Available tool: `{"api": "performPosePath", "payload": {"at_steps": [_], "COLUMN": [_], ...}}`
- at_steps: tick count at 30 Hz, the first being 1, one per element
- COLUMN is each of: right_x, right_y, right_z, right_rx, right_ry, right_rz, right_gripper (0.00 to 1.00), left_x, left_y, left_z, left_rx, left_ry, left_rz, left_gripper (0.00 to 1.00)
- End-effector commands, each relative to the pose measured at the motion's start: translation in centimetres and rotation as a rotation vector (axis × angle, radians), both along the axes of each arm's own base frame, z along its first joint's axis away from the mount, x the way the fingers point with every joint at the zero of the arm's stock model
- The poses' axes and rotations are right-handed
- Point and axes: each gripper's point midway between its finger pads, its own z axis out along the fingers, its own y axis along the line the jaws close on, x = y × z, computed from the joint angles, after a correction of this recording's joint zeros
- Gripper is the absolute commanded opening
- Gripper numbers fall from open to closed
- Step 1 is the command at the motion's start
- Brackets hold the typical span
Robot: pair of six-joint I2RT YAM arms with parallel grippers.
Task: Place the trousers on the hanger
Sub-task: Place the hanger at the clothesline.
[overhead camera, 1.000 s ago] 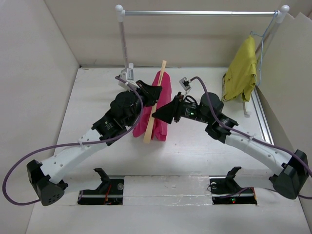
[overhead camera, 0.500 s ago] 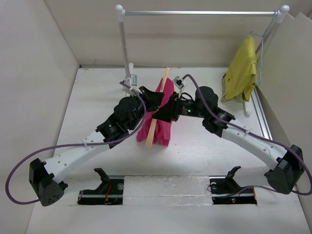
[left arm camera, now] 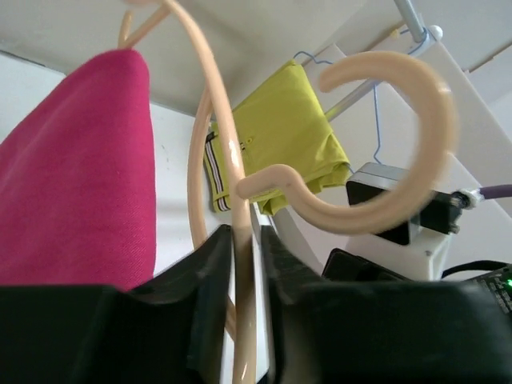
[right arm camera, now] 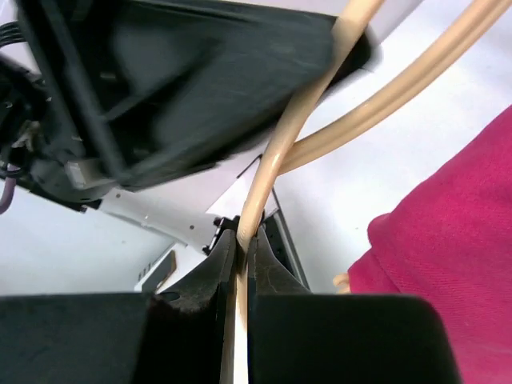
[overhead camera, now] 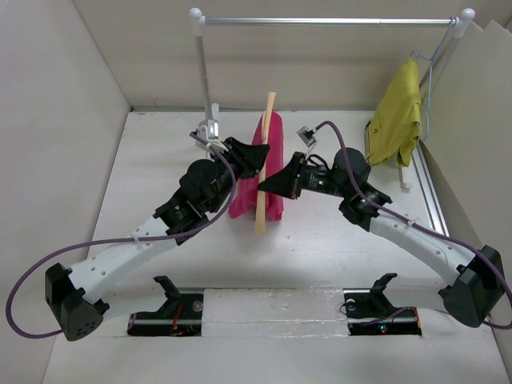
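Observation:
The magenta trousers [overhead camera: 272, 164] hang folded over the tan wooden hanger [overhead camera: 262, 210], which is held up above the table between both arms. My left gripper [overhead camera: 258, 154] reaches in from the left. In the left wrist view its jaws stand slightly apart around the hanger's [left arm camera: 232, 160] thin arm, with a gap showing on one side, so my left gripper [left arm camera: 244, 240] is open. The trousers [left arm camera: 80, 176] drape to the left there. My right gripper [overhead camera: 266, 186] comes in from the right, and in its wrist view my right gripper [right arm camera: 238, 240] is shut on the hanger [right arm camera: 288, 136], beside the trousers [right arm camera: 456, 240].
A clothes rail [overhead camera: 328, 22] on two posts spans the back. A mustard-yellow garment [overhead camera: 396, 116] hangs at its right end on a thin blue wire hanger [overhead camera: 424, 72]. The rail's left post [overhead camera: 204, 76] stands just behind the left gripper. White walls enclose the table.
The right gripper has closed onto the hanger. The left gripper has loosened from its shut grip. The hanger with the trousers has swung straighter and shifted slightly right.

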Motion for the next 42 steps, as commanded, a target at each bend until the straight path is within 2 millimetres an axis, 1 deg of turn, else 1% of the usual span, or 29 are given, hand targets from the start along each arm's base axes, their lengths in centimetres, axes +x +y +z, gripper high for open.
{"api": "performPosePath", "payload": {"at_steps": [1, 2, 4, 5, 8, 13, 15, 16, 18, 19, 20, 21, 22, 23, 24, 25, 26, 27, 28, 29, 30, 31, 33, 34, 35, 36, 37, 39, 42], "right_x": [1.3, 1.5, 2.3, 2.6, 3.6, 5.6, 6.5, 7.1, 8.1, 8.6, 9.8, 10.4, 11.1, 12.8, 13.2, 13.9, 14.5, 16.3, 16.6, 17.1, 18.7, 19.2, 20.3, 21.6, 21.6, 22.1, 22.9, 23.6, 24.4], "right_y": [-2.5, -2.9, -4.0, -4.4, -5.6, -7.7, -9.1, -9.5, -11.2, -11.8, -12.0, -12.9, -13.3, -13.4, -14.0, -14.2, -14.0, -14.2, -14.6, -14.5, -14.7, -15.2, -15.6, -15.9, -15.9, -16.5, -16.4, -17.4, -17.7], "right_z": [7.4, 7.8, 9.0, 9.4, 10.7, 12.2, 13.7, 13.8, 15.9, 16.4, 16.5, 17.9, 18.3, 17.7, 19.0, 19.4, 19.4, 18.8, 20.1, 20.2, 19.6, 20.1, 20.1, 19.9, 19.9, 19.8, 19.2, 19.4, 18.9], "right_rx": [0.14, 0.138, 0.128, 0.125, 0.123, 0.113, 0.118, 0.113, 0.124, 0.123, 0.116, 0.118, 0.122, 0.12, 0.134, 0.14, 0.14, 0.131, 0.139, 0.141, 0.135, 0.138, 0.149, 0.16, 0.16, 0.158, 0.159, 0.165, 0.163], "right_ry": [-0.224, -0.232, -0.245, -0.253, -0.279, -0.312, -0.352, -0.352, -0.395, -0.403, -0.4, -0.432, -0.443, -0.414, -0.44, -0.45, -0.446, -0.427, -0.454, -0.456, -0.436, -0.447, -0.437, -0.426, -0.426, -0.427, -0.409, -0.418, -0.406], "right_rz": [-0.099, -0.112, -0.147, -0.159, -0.191, -0.231, -0.263, -0.272, -0.318, -0.335, -0.349, -0.362, -0.369, -0.376, -0.392, -0.397, -0.39, -0.402, -0.411, -0.409, -0.427, -0.44, -0.446, -0.45, -0.45, -0.46, -0.459, -0.477, -0.479], "right_gripper": [0.0, 0.0, 0.0, 0.0, 0.0, 0.0, 0.0, 0.0, 0.0, 0.0, 0.0, 0.0, 0.0, 0.0, 0.0, 0.0, 0.0, 0.0, 0.0, 0.0, 0.0, 0.0, 0.0, 0.0, 0.0, 0.0, 0.0, 0.0, 0.0], "left_x": [-1.7, -1.9, -1.9, -2.0, -2.4, -3.1, -3.3, -3.4, -3.5, -3.5, -3.5, -3.5, -3.9, -3.9, -4.0, -4.5, -4.6, -4.7, -5.1, -5.2, -5.3, -5.7, -5.8, -6.1, -6.1, -6.1, -6.2, -6.3, -6.4], "left_y": [1.8, 1.9, 1.7, 1.8, 1.9, 2.4, 2.6, 2.7, 2.9, 2.9, 3.0, 3.0, 3.5, 3.4, 3.6, 4.1, 4.2, 4.4, 4.9, 4.9, 5.2, 5.7, 6.1, 6.6, 6.6, 6.7, 6.9, 7.1, 7.1], "left_z": [9.1, 10.0, 10.1, 10.9, 11.6, 11.7, 11.2, 10.6, 9.7, 8.3, 7.6, 6.7, 6.3, 4.5, 3.9, 3.6, 2.1, 1.5, 1.2, 0.0, -0.4, -0.7, -1.8, -2.3, -2.3, -2.7, -2.9, -3.1, -3.3], "left_rx": [-0.151, -0.15, -0.112, -0.11, -0.085, -0.056, -0.043, -0.027, -0.001, 0.029, 0.041, 0.056, 0.055, 0.078, 0.081, 0.078, 0.096, 0.103, 0.104, 0.112, 0.115, 0.116, 0.131, 0.14, 0.139, 0.147, 0.148, 0.15, 0.145], "left_ry": [-0.185, -0.205, -0.211, -0.222, -0.244, -0.253, -0.25, -0.237, -0.216, -0.185, -0.169, -0.152, -0.143, -0.115, -0.105, -0.094, -0.069, -0.057, -0.049, -0.025, -0.016, -0.011, 0.014, 0.025, 0.025, 0.035, 0.036, 0.041, 0.047], "left_rz": [-0.005, -0.011, -0.016, -0.017, -0.028, -0.044, -0.045, -0.046, -0.045, -0.045, -0.045, -0.047, -0.047, -0.052, -0.048, -0.048, -0.054, -0.05, -0.051, -0.053, -0.047, -0.045, -0.035, -0.03, -0.03, -0.024, -0.023, -0.018, -0.023], "left_gripper": [0.2, 0.33, 0.45, 0.54, 0.62, 0.62, 0.62, 0.62, 0.62, 0.62, 0.62, 0.62, 0.62, 0.63, 0.63, 0.63, 0.63, 0.63, 0.63, 0.63, 0.63, 0.63, 0.63, 0.63, 0.63, 0.63, 0.63, 0.63, 0.63]}}
